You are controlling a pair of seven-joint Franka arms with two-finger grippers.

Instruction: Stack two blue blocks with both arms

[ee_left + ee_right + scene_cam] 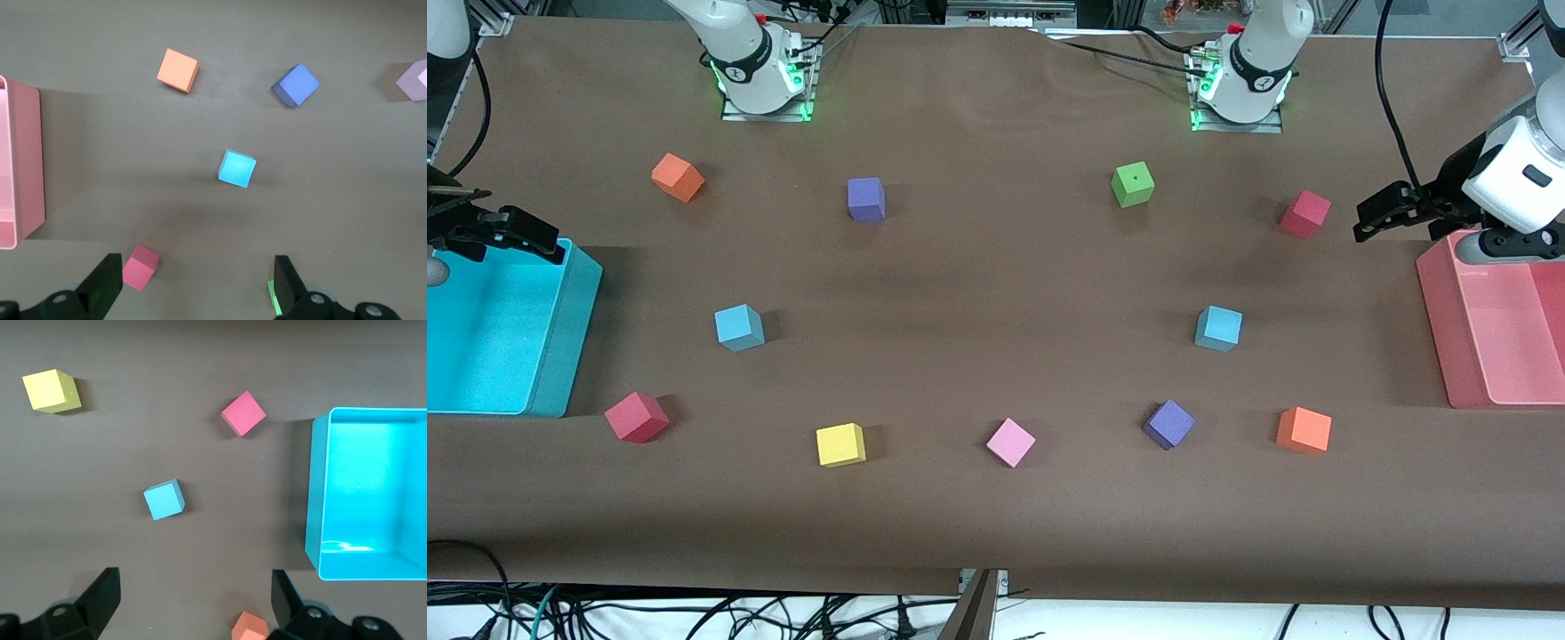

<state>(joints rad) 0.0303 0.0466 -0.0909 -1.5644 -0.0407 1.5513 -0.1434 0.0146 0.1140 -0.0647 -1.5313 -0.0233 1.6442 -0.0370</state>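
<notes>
Presently, eleven small matte foam cubes lie scattered on the brown cloth-covered desk (996,284), all apart from one another. One blue block (739,327) sits toward the right arm's end, near the glossy cyan bin (560,356) at that edge of the desk. The other blue block (1218,328) sits toward the left arm's end, near the smooth pink bin (1449,356) at that edge. Both cubes are sharp-edged and rest flat on the desk.

Left claw (1374,216) hangs above the pink bin's rim, fingers (107,283) spread wide, holding nothing. Right claw (525,236) hangs over the cyan bin, fingers (100,593) likewise spread wide and empty.
</notes>
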